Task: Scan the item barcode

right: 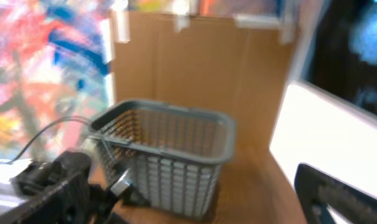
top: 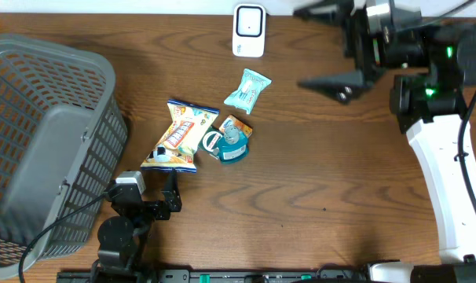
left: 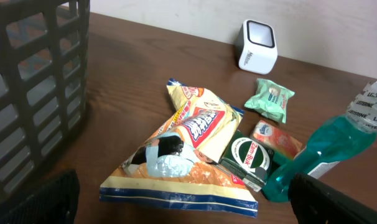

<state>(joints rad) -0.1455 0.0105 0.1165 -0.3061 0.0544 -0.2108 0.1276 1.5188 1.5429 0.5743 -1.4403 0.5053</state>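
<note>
Crinkly foil snack bag (top: 177, 135) lies mid-surface toward the near edge, touching the dark green pack. It is probably light, soft and slippery, so pinch a sealed end. Left claw (top: 148, 187), just beside it, and right claw (top: 330, 47), near the far edge, both gape wide and empty. No barcode shows; it is perhaps underneath.

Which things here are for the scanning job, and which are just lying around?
For the job: white scanner, snack bag, mint-green packet, teal bottle, orange packet, dark green pack.
Just lying about: grey basket, as far as I can tell.
</note>
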